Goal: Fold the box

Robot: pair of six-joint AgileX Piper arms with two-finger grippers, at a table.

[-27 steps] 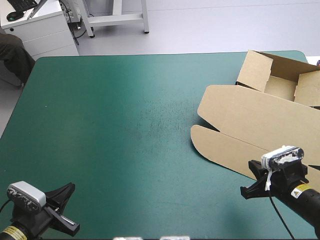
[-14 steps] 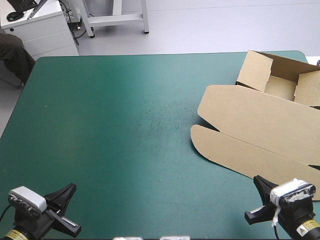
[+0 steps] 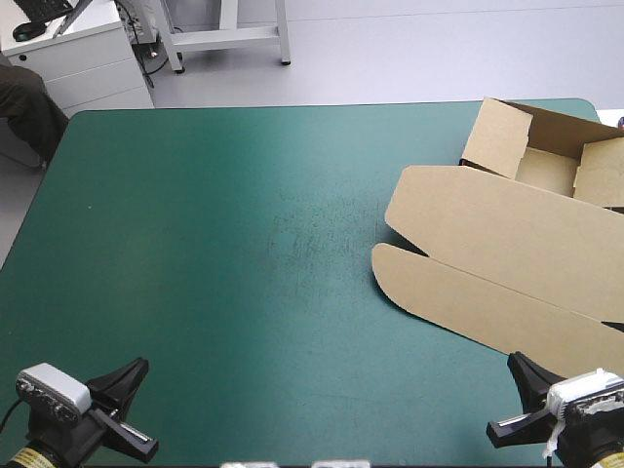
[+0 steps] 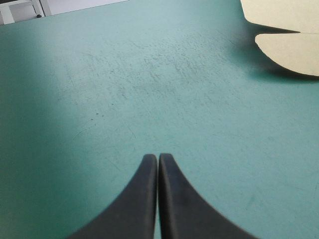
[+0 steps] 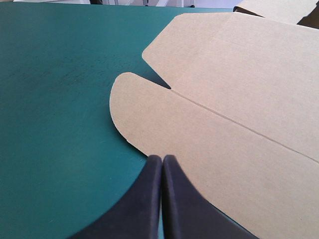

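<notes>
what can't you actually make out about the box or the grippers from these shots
1. Brown board box, an open tray with a flat lid: right part cut off by the high view's right edge.
2. Tray floor: partly hidden behind the raised near wall, high view.
3. Right gripper, black fingers shut: how far clear of the lid it is, no view settles.
4. Left wrist view: only two rounded flap tips show.

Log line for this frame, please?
brown cardboard box: open tray, lid flat | left gripper: shut, empty | right gripper: shut, empty, by lid's near edge
</notes>
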